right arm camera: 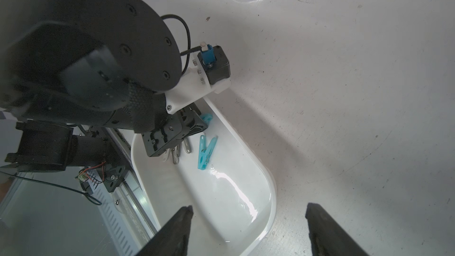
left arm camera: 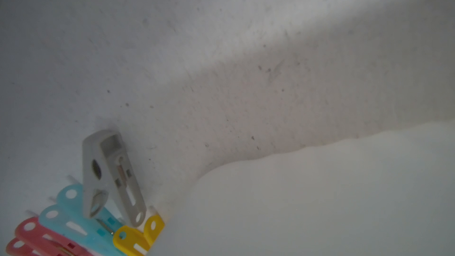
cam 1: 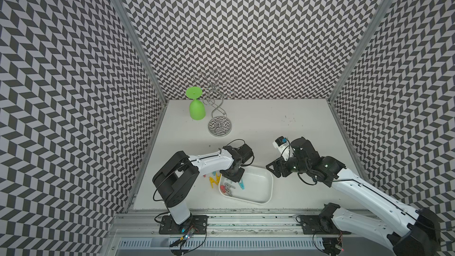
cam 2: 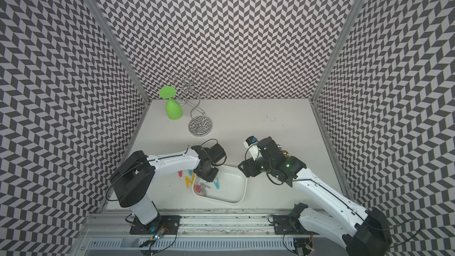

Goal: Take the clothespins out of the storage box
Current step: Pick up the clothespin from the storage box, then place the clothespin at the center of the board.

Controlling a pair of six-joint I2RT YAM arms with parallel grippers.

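Storage box (cam 1: 270, 188) sits lower centre in both top views, slanted, near front rail.

Right gripper (cam 1: 272, 168) hovers just off box's upper-right corner. Jaws spread wide, nothing between. In right wrist view, fingers (right arm camera: 177, 230) straddle box end.

Left gripper (cam 1: 233, 177) dips over box's left rim. Jaws hidden under wrist; cannot tell width or grip.

Clothespins (cam 1: 229, 187): red, grey, blue in box's left end. Yellow pegs (cam 1: 214, 181) lie on tabletop (cam 1: 283, 124), seemingly against left rim.

Wire stand (cam 1: 219, 128) and green glass (cam 1: 197, 112) stand side by side, upper left. Broad tabletop stretches upper right of box.
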